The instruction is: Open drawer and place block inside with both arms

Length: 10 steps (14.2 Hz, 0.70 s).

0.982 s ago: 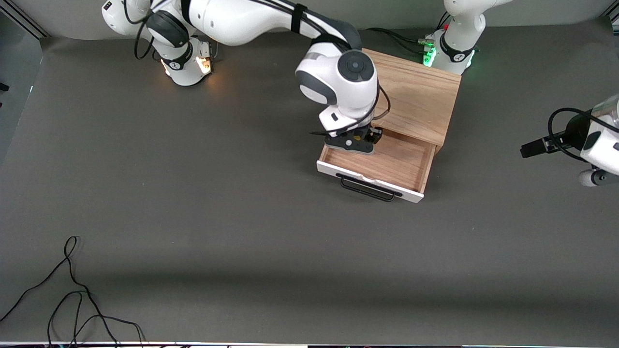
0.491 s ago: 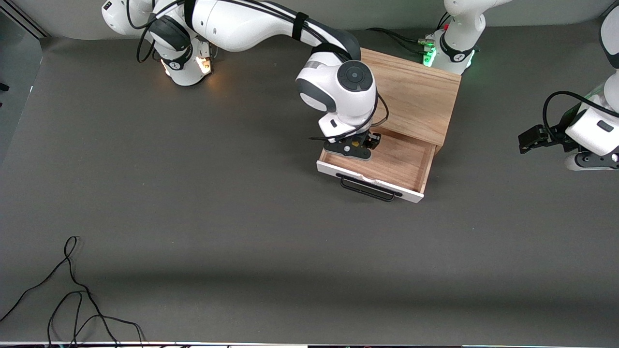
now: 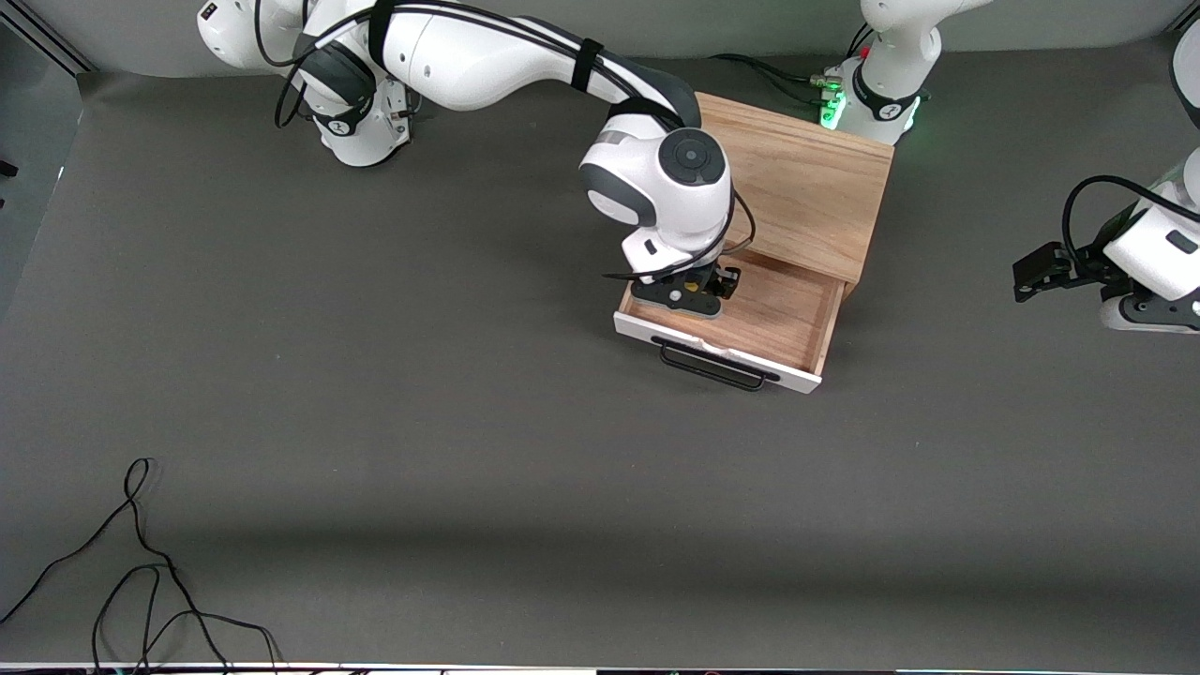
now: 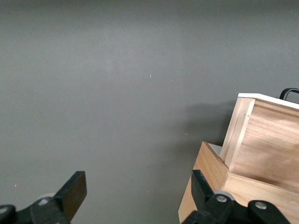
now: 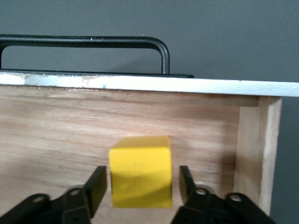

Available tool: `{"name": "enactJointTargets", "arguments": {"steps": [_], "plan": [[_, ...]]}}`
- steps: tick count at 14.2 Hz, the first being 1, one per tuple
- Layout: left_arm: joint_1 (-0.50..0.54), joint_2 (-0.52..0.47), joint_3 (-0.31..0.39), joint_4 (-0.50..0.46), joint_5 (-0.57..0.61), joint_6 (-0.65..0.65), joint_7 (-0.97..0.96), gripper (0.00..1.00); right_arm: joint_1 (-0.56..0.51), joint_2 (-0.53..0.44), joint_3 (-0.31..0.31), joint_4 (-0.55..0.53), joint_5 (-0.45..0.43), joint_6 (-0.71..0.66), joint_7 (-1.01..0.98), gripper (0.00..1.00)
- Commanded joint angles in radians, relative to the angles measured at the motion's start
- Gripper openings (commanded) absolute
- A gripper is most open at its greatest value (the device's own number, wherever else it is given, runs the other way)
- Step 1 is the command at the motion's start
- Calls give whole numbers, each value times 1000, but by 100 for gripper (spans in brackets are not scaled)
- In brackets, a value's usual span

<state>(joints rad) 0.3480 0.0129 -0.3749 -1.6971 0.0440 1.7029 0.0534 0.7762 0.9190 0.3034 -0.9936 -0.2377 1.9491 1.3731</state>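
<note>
Lowering since a second ago, the right gripper is sitting in the open drawer, fingers parted beside the block on its floor. Left gripper, open, is waiting over grey table.

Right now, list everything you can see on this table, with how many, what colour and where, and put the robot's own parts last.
Wooden box: one, light oak, on the table toward the left arm's end.
Drawer: one, white front, black bar handle, pulled open toward the front camera.
Block: one, yellow, on the drawer floor by the front panel.
Cable: one, black, loose on the table near the front camera, toward the right arm's end.
Table: one, dark grey.
Right gripper: one, black, open around the block inside the drawer.
Left gripper: one, black, open, waiting beside the box.
</note>
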Motion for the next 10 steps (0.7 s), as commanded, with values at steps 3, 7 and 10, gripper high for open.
{"name": "enactJointTargets", "arguments": {"steps": [3, 7, 10], "plan": [[9, -10, 4, 3, -18, 17, 33, 100, 2, -43, -1, 20, -37, -28, 43, 100], [6, -7, 2, 11, -18, 12, 33, 100, -102, -153, 5, 12, -25, -131, -73, 100], [-187, -5, 184, 11, -18, 21, 33, 100, -240, -244, 2, -6, 44, -244, -219, 100]]}}
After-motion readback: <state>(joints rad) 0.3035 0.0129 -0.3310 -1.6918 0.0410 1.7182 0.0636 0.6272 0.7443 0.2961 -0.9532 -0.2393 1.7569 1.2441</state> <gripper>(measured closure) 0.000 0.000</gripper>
